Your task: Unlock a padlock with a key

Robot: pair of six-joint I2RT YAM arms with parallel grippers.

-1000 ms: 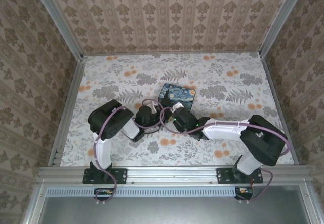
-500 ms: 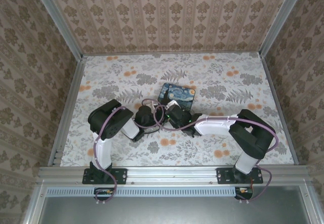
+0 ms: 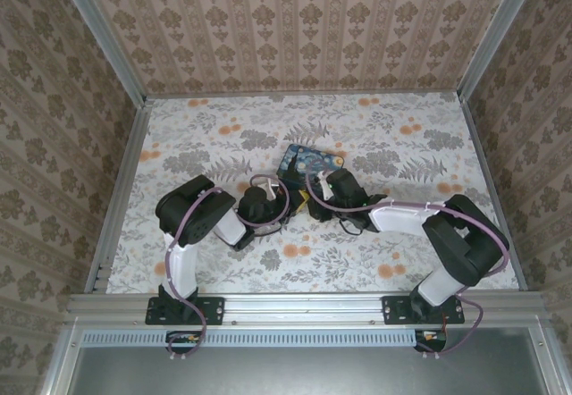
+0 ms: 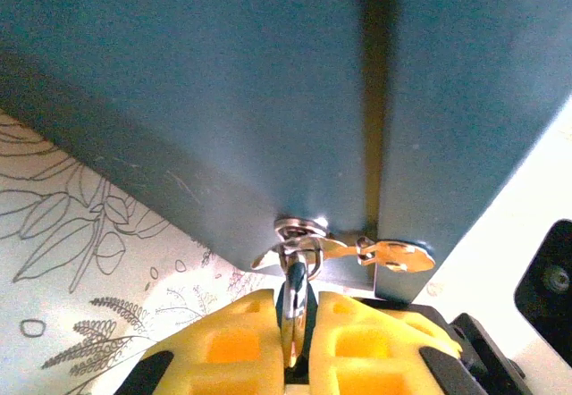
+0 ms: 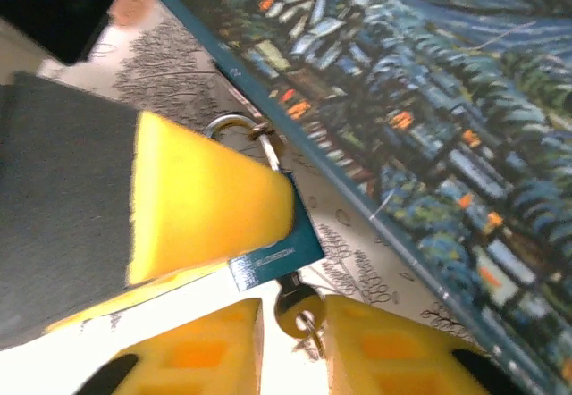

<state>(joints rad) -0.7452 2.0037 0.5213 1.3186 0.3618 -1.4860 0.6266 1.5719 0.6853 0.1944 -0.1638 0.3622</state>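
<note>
Blue padlock [image 5: 268, 261], illegible edge print, in left gripper [image 4: 299, 315]; key [image 5: 295, 310] below.

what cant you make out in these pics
- Right wrist: padlock mostly behind a yellow pad of the left gripper; key blade hidden at the padlock; right gripper touching the key or not, unclear.
- Left wrist: padlock body hidden between the fingers.
- Top external: padlock and key too small, under the grippers.

Left gripper [image 3: 284, 202] and right gripper [image 3: 313, 200] sit tip to tip against the near edge of a blue-and-yellow box [image 3: 308, 157], mid floral worktop [image 3: 402, 127].
</note>
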